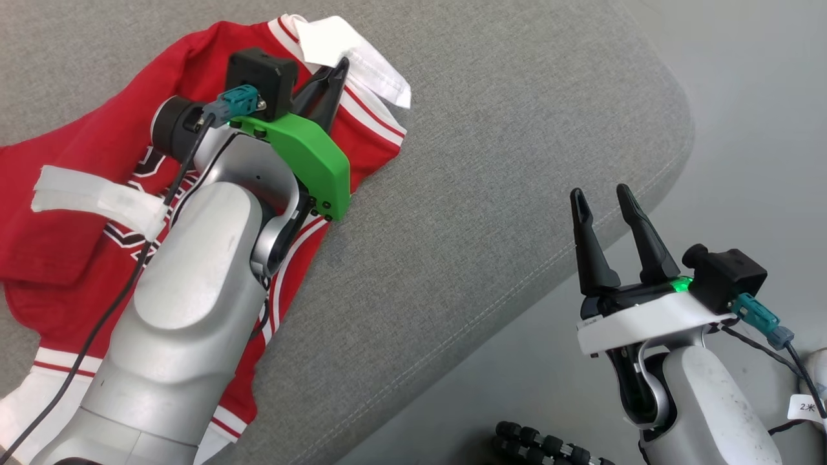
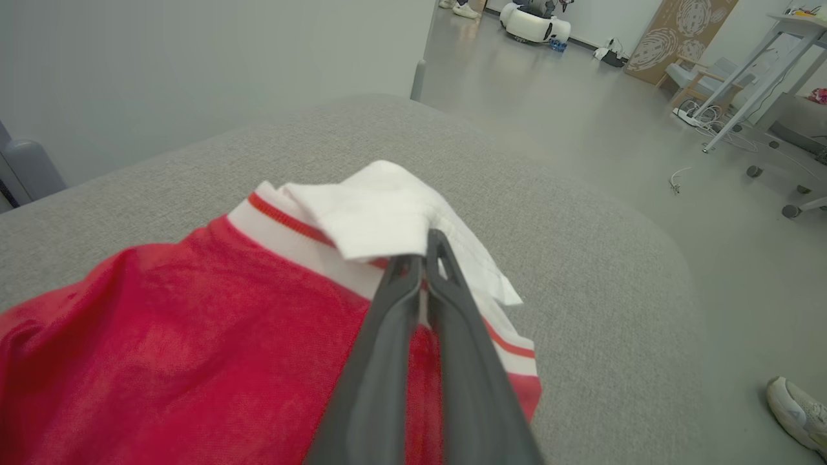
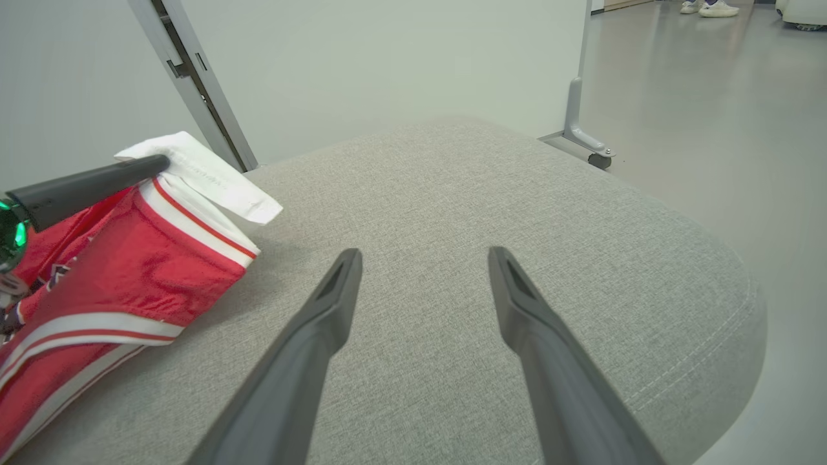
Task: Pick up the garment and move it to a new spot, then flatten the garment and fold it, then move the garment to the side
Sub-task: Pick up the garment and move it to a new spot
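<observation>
A: Where does the garment (image 1: 77, 245) lie against the left claw (image 1: 339, 68)?

B: The red garment, trimmed in white and red, is spread over the left part of the cushion (image 1: 484, 129), under the left arm. The claw reaches across it to the far corner, where a white flap (image 2: 381, 213) is folded back. Its two fingers (image 2: 387, 361) are pressed together with the white hem nipped between the tips. That corner stands slightly off the cushion.

A: And the right claw (image 1: 599, 190)?

B: It is spread wide and holds nothing. It is well apart from the garment, by the cushion's near right edge, with its fingers aimed over bare fabric.

A: The surface and the room?

B: The cushion is grey and woven, with a rounded corner and a stitched seam along its edge. Around it is a smooth pale floor (image 1: 743, 129). A light partition wall (image 3: 387, 58) on a castered foot stands behind, and a table (image 2: 762, 64) sits farther off.

A: And the counts?

B: There is one garment and one cushion. There are two claws, each with two dark fingers. One pale shoe (image 2: 798, 413) shows at the lower right of the left wrist view, and a pair of shoes (image 3: 717, 9) shows far off in the right wrist view.
</observation>
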